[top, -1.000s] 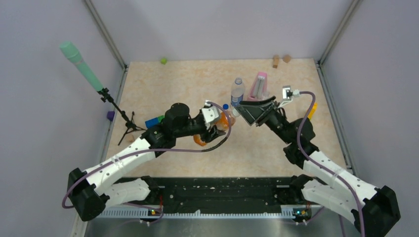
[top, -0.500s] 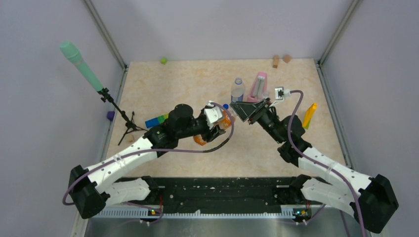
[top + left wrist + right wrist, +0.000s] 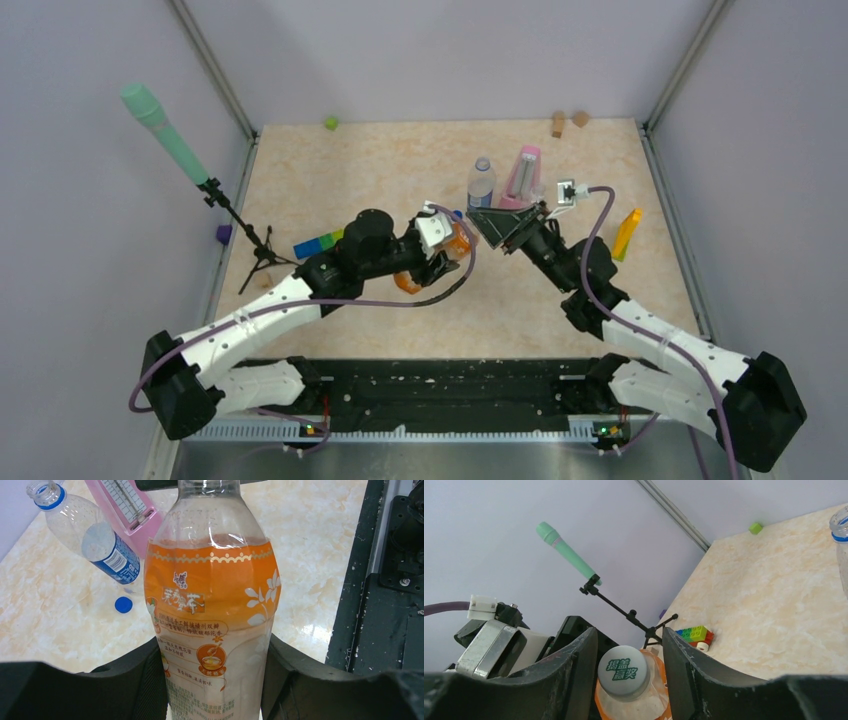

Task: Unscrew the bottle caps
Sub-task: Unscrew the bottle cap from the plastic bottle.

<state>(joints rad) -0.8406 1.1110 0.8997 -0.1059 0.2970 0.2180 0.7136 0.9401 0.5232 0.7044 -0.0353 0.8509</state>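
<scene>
The left pincer (image 3: pixel 215 680) is closed partway on the body of the orange bottle (image 3: pixel 212 595), one finger on each side of the label. It holds the bottle in front of the pink metronome (image 3: pixel 524 172), on the side nearer the arms, with the neck pointing toward the metronome. That grip looks meant to keep the bottle from turning while its top is worked.

The right pincer (image 3: pixel 630 647) reaches in from the metronome's side, and its jaws are drawn in close around the pale cap (image 3: pixel 622 672), which is on the bottle. The cap looks to touch one finger, with a thin gap at the other, so I cannot tell whether the pincer actually grips it.

The small bottle with the blue label (image 3: pixel 481 182) stands just left of the metronome with its mouth open. Its blue cap (image 3: pixel 123 604) lies loose on the worktop (image 3: pixel 350 170) near the metronome, so that bottle appears finished. The orange bottle is the one in hand, and twisting its cap would need a firm bite first.
</scene>
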